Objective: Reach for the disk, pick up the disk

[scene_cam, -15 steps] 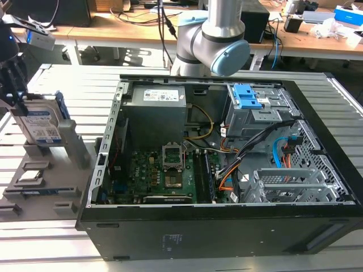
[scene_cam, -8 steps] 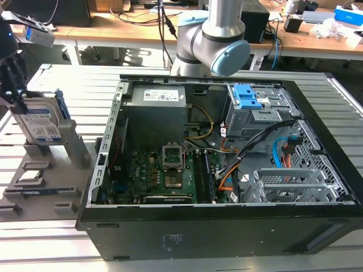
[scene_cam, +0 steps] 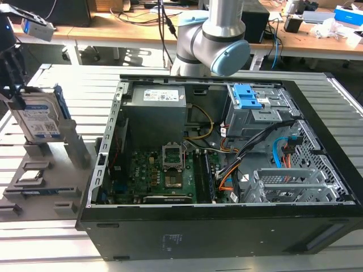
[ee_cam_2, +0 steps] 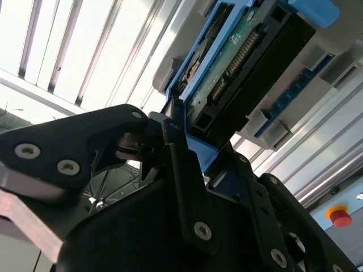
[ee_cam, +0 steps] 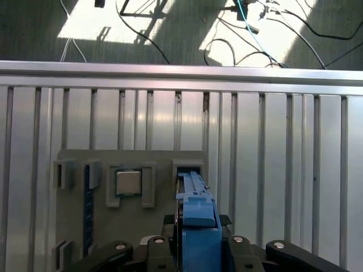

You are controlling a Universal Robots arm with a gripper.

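The disk [scene_cam: 37,120] is a silver-grey drive with a white-and-blue label and a blue carrier frame. It stands upright on edge at the exterior view's left, over a grey holder [scene_cam: 54,161]. My gripper [scene_cam: 24,102] comes down on it from above and is shut on it. In the first wrist view the disk's blue frame edge [ee_cam: 196,218] sits between my black fingers [ee_cam: 154,245], just above a slot [ee_cam: 187,168] in the grey holder. The second wrist view shows the disk's green circuit board [ee_cam_2: 235,62], with a finger [ee_cam_2: 177,148] pressed against the blue frame. Whether the disk is clear of the slot I cannot tell.
An open black computer case [scene_cam: 227,153] takes up the middle and right of the exterior view, with blue caddies [scene_cam: 248,96] in its drive bay. The grey holder plate [ee_cam: 136,226] also carries a small square silver chip [ee_cam: 129,182]. The slatted metal table [ee_cam: 283,170] lies beneath, and desks stand behind.
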